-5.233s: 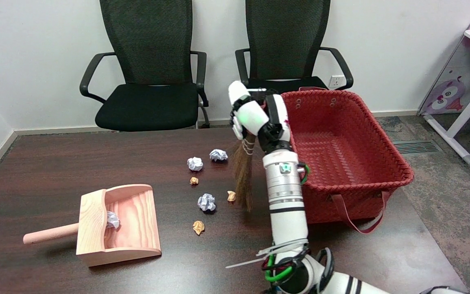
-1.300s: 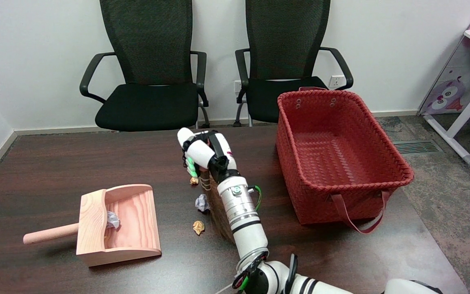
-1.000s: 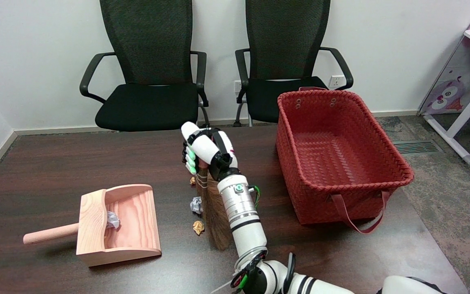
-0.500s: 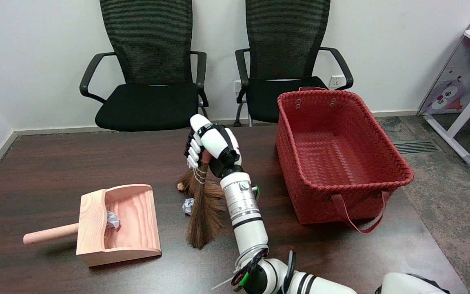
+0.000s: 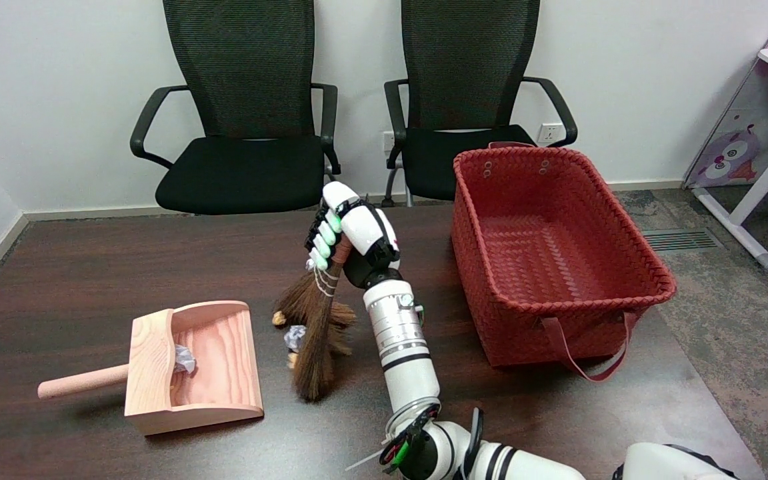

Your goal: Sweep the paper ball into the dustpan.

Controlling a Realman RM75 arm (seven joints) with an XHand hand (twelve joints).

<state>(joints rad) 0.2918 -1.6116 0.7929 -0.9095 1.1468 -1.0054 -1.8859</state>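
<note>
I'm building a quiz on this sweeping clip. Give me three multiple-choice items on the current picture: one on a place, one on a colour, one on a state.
1. Where is the dustpan?
A. on the table, picture left of the broom
B. inside the basket
C. on a chair

2. What colour is the basket?
A. blue
B. red
C. green

3. What is the right hand doing?
A. hanging open
B. resting on the basket
C. gripping the broom

Answers:
1 A, it sits left of the bristles.
2 B, its weave is red.
3 C, the fingers wrap the handle.
</note>
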